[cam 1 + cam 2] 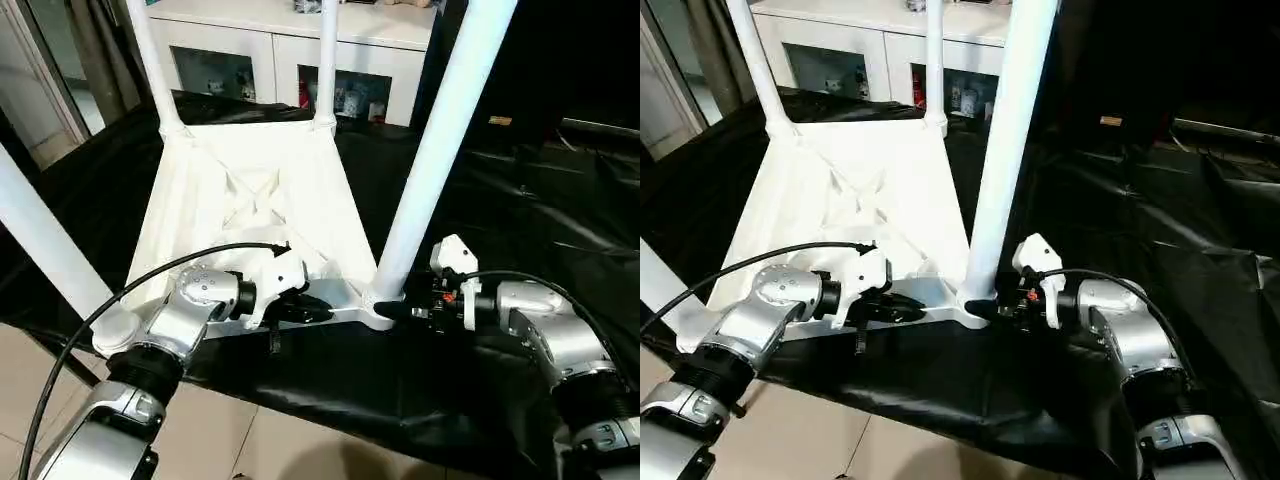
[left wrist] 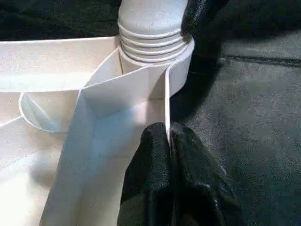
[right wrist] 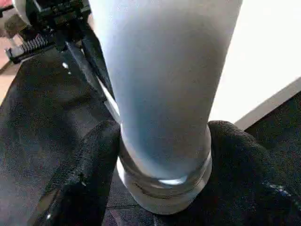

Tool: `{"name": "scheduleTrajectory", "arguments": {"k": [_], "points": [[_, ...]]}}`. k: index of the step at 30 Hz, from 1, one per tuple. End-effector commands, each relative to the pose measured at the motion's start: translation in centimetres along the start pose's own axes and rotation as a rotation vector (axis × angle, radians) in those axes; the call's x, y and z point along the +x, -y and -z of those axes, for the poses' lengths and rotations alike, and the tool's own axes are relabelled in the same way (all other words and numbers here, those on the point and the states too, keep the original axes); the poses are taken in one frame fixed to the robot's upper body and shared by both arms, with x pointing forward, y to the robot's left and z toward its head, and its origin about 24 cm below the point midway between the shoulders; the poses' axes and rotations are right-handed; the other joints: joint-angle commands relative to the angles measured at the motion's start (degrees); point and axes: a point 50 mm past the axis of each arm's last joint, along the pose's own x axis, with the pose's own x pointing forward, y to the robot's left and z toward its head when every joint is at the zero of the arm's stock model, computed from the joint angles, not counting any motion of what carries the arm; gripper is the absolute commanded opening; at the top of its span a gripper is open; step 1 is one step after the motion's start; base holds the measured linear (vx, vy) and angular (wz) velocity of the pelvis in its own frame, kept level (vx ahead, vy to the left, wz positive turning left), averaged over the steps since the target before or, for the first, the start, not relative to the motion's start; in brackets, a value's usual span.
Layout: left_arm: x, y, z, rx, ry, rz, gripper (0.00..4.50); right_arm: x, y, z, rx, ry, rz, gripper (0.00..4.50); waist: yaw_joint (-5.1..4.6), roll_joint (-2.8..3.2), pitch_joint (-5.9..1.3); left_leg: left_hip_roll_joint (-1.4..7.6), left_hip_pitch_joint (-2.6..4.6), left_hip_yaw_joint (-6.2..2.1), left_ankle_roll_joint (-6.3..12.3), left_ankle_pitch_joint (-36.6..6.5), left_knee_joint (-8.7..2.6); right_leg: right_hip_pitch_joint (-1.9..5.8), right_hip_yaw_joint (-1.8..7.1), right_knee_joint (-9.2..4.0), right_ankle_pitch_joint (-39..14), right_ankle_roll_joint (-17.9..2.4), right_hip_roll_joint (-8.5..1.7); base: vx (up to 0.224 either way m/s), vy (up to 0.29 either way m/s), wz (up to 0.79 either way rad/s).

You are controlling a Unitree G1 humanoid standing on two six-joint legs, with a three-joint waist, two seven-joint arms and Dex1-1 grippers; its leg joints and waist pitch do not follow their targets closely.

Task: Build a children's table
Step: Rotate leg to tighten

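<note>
White ribbed tabletop [image 1: 250,200] bears 4 smooth cylindrical legs [image 1: 440,150].

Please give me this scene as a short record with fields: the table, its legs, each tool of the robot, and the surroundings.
tabletop: white, lying upside down on black sheet, ribbed underside up
legs: four standing in the corner sockets
near right leg: threads visible above its socket in the left wrist view
left tool: shut on the tabletop's near rim
right tool: fingers either side of that leg's base
background: white cabinet with glass doors
</note>
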Motion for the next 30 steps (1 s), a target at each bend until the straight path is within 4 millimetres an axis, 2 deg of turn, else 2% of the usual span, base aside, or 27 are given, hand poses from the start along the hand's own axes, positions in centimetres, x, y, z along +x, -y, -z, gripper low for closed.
{"name": "scheduleTrajectory", "arguments": {"k": [1, 2, 3, 4, 5, 6, 7, 8, 9, 10, 12, 13, 15, 16, 17, 18, 19, 20, 21, 22, 23, 24, 25, 27, 30], "points": [[1.1, -0.1, 0.5, -0.033, -0.011, -0.079, 0.0, 0.8, -0.2, 0.9, 0.048, 0.001, 0.054, 2.7, 0.03, -0.88, -3.38, 1.13, 0.63, 0.17, 2.4, -14.46, -3.64, 2.67, 2.15, -4.89, -16.5, -11.39, -3.29, 0.0, 0.0, 0.0], [2.1, -0.6, 0.2, -0.066, -0.011, -0.169, 0.0, 1.6, 0.3, 1.5, 0.11, 0.016, 0.2, 2.7, -0.01, -0.79, -3.28, 1.04, 0.67, 0.16, 2.26, -15.02, -3.68, 2.5, 2.17, -5.04, -18.11, -10.98, -3.3, 0.0, 0.0, 0.0], [2.1, -0.6, 0.2, -0.067, -0.011, -0.17, 0.0, 1.6, 0.4, 1.5, 0.111, 0.016, 0.203, 2.7, -0.11, -0.59, -3.16, 1.06, 0.85, 0.13, 1.71, -15.82, -3.75, 2.24, 2.22, -5.2, -20.01, -10.6, -3.38, 0.0, 0.0, 0.0], [2.4, -0.8, 0.0, -0.078, -0.008, -0.192, 0.0, 1.8, 0.5, 1.7, 0.13, 0.017, 0.243, 2.7, -0.21, -0.7, -3.09, 0.95, 1.09, -0.04, 0.79, -17.08, -3.76, 2.24, 2.06, -5.65, -23.41, -9.84, -3.49, 0.0, 0.0, 0.0], [3.7, -1.1, -0.4, -0.12, -0.014, -0.26, 0.0, 2.8, 0.8, 2.4, 0.214, 0.011, 0.386, 2.7, -0.37, -0.61, -3.07, 0.84, 0.93, -0.18, 0.31, -17.62, -3.92, 2.31, 1.95, -5.85, -26.11, -8.52, -3.49, 0.0, 0.0, 0.0], [4.3, -1.3, -0.5, -0.137, -0.029, -0.305, 0.0, 3.2, 0.8, 2.7, 0.246, -0.003, 0.444, 2.7, -0.61, -0.48, -2.92, 0.82, 0.86, -0.25, -0.12, -18.12, -4.02, 2.18, 1.92, -5.95, -27.17, -7.95, -3.42, -0.051, 0.004, -0.05], [4.5, -1.4, -0.6, -0.143, -0.037, -0.324, 0.0, 3.5, 0.7, 2.8, 0.26, -0.009, 0.468, 2.7, -0.86, -0.69, -2.75, 0.62, 1.09, -0.45, -0.77, -19.76, -4.05, 2.05, 1.6, -6.33, -30.62, -6.45, -3.37, 0.0, 0.0, 0.0], [5.4, -1.4, -0.9, -0.156, -0.056, -0.361, 0.0, 4.3, 0.5, 2.9, 0.299, -0.018, 0.526, 2.7, -1.28, -0.4, -2.79, 0.33, 0.9, -0.59, -0.77, -20.35, -4.04, 2.03, 1.5, -6.72, -33.2, -5.08, -3.41, 0.0, 0.0, 0.0], [5.7, -1.4, -1.0, -0.16, -0.061, -0.371, 0.0, 4.7, 0.3, 2.9, 0.312, -0.018, 0.545, 2.7, -1.29, -0.57, -2.81, 0.42, 1.08, -0.68, -0.77, -20.7, -4.06, 2.06, 1.32, -7.05, -34.02, -4.46, -3.5, 0.0, 0.0, 0.0], [6.1, -1.3, -1.2, -0.154, -0.064, -0.372, 0.0, 5.2, 0.1, 2.7, 0.322, -0.015, 0.561, 2.7, -1.53, -0.68, -2.71, 0.22, 1.37, -0.68, -0.47, -21.79, -3.92, 1.77, 1.1, -7.62, -35.74, -3.67, -3.45, 0.0, 0.0, 0.0], [6.7, -1.1, -1.5, -0.134, -0.071, -0.365, 0.0, 6.1, -0.3, 2.2, 0.314, -0.001, 0.567, 2.7, -1.81, -0.07, -2.67, 0.17, 1.65, -0.81, 0.02, -22.74, -4.07, 1.71, 0.81, -8.15, -36.14, -3.32, -3.46, 0.0, 0.0, 0.0], [6.9, -1.0, -1.5, -0.123, -0.074, -0.358, 0.0, 6.5, -0.5, 1.9, 0.303, 0.01, 0.564, 2.7, -2.07, -0.06, -2.67, 0.25, 1.85, -1.0, 0.13, -24.12, -4.38, 1.81, 0.48, -8.53, -36.15, -3.02, -3.43, 0.0, 0.0, 0.0], [7.1, -0.8, -1.6, -0.113, -0.075, -0.338, 0.0, 7.0, -0.8, 1.2, 0.257, 0.04, 0.543, 2.7, -2.24, 0.13, -2.81, 0.4, 1.93, -1.12, 0.14, -24.97, -4.57, 2.02, 0.35, -8.53, -34.91, -3.3, -3.44, 0.0, 0.0, 0.0], [7.2, -0.8, -1.6, -0.113, -0.076, -0.335, 0.0, 7.2, -0.8, 1.0, 0.242, 0.048, 0.539, 2.7, -2.29, 0.08, -2.98, 0.57, 1.61, -1.24, 0.29, -24.55, -4.85, 2.4, 0.44, -8.25, -32.29, -3.82, -3.45, 0.0, 0.0, 0.0], [7.1, -0.8, -1.5, -0.113, -0.077, -0.332, 0.0, 7.1, -0.8, 0.9, 0.241, 0.058, 0.54, 2.7, -2.28, 0.06, -2.99, 0.66, 1.52, -1.23, 0.36, -24.36, -4.98, 2.41, 0.53, -8.11, -31.0, -4.23, -3.45, 0.0, 0.0, 0.0], [7.0, -0.8, -1.4, -0.109, -0.081, -0.317, 0.0, 6.9, -0.6, 0.4, 0.242, 0.105, 0.537, 3.05, -2.23, 0.07, -2.99, 0.77, 1.64, -1.15, 0.5, -24.39, -5.06, 2.26, 0.77, -7.92, -29.0, -5.19, -3.45, 0.0, 0.0, 0.0], [6.7, -0.7, -1.3, -0.102, -0.08, -0.292, 0.0, 6.4, -0.3, 0.0, 0.236, 0.139, 0.521, 3.4, -2.16, -0.31, -2.99, 0.68, 1.66, -0.89, 0.89, -24.17, -4.97, 2.19, 1.06, -7.76, -27.72, -6.22, -3.44, 0.0, 0.0, 0.0], [6.6, -0.7, -1.2, -0.102, -0.08, -0.287, 0.0, 6.3, -0.2, -0.1, 0.235, 0.147, 0.516, 3.4, -2.08, -0.22, -2.99, 0.69, 1.72, -0.87, 1.12, -24.05, -4.97, 2.19, 1.13, -7.71, -27.57, -6.55, -3.57, 0.0, 0.0, 0.0], [6.4, -0.7, -1.1, -0.104, -0.083, -0.272, 0.0, 6.0, -0.1, -0.2, 0.234, 0.159, 0.493, 3.42, -2.04, -0.17, -3.05, 0.7, 1.65, -0.82, 1.31, -23.72, -4.95, 2.25, 1.2, -7.6, -27.06, -6.81, -3.59, 0.0, 0.0, 0.0], [5.9, -0.7, -0.9, -0.096, -0.081, -0.238, 0.0, 5.2, 0.2, -0.4, 0.214, 0.162, 0.466, 3.61, -2.0, -0.43, -3.07, 0.76, 1.41, -0.74, 1.66, -22.84, -4.97, 2.43, 1.31, -7.46, -25.97, -7.27, -3.62, 0.0, 0.0, 0.0], [5.7, -0.7, -0.8, -0.094, -0.081, -0.227, 0.0, 5.0, 0.4, -0.5, 0.205, 0.16, 0.46, 3.75, -1.83, -0.4, -3.11, 0.76, 1.37, -0.61, 1.96, -21.88, -4.92, 2.55, 1.44, -7.28, -25.03, -7.69, -3.65, 0.0, 0.0, 0.0], [5.4, -0.7, -0.6, -0.094, -0.083, -0.212, 0.0, 4.6, 0.5, -0.5, 0.191, 0.153, 0.435, 3.75, -1.78, -0.61, -3.16, 0.77, 1.27, -0.57, 2.15, -21.12, -4.85, 2.64, 1.53, -7.18, -24.23, -7.95, -3.71, 0.0, 0.0, 0.0], [5.2, -0.7, -0.5, -0.096, -0.084, -0.204, 0.0, 4.4, 0.5, -0.5, 0.183, 0.149, 0.417, 3.82, -1.65, -0.51, -3.19, 0.8, 1.01, -0.49, 2.42, -19.72, -4.79, 2.8, 1.65, -6.87, -22.69, -8.57, -3.72, 0.0, 0.0, 0.0], [4.4, -0.6, -0.2, -0.077, -0.082, -0.152, 0.0, 3.4, 0.5, -0.5, 0.126, 0.117, 0.336, 3.95, -1.72, -0.55, -3.23, 0.86, 1.01, -0.35, 2.69, -18.56, -4.68, 2.82, 1.71, -6.68, -21.76, -9.32, -3.7, 0.0, 0.0, 0.0], [2.5, -0.2, 0.2, -0.053, -0.078, -0.028, 0.0, 1.4, 0.7, -0.5, 0.07, 0.066, 0.208, 4.22, -1.2, -0.38, -3.64, 1.08, 0.81, -0.17, 3.62, -14.58, -4.39, 3.36, 1.82, -5.86, -15.27, -11.26, -3.71, 0.019, -0.008, 0.01]]}}
